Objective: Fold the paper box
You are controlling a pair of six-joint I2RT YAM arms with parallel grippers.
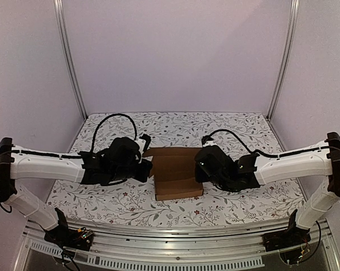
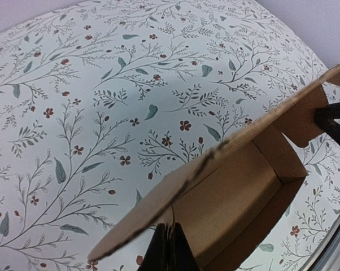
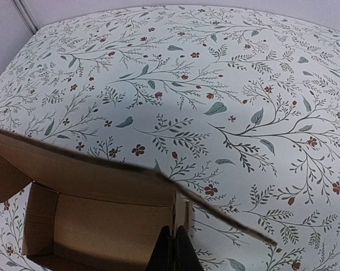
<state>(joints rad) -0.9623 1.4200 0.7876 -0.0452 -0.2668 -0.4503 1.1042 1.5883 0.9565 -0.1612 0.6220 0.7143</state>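
A brown paper box (image 1: 175, 172), partly folded with its walls raised and flaps loose, sat in the middle of the table (image 1: 226, 127) between 2 arms. Its long axis seemed to run away from the arm bases, so 1 long side faced each arm. The left gripper (image 2: 165, 231) met the left wall and the right gripper (image 3: 171, 237) the right wall, both equally near. Both pairs of fingers were pressed together. Whether cardboard was nipped between them could not be told.

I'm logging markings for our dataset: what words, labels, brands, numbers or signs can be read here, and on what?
No text can be read in any view.
paper box: plain brown, no print.
tablecloth: flowers and leaves only, no words.
left arm and right arm: no legible label.
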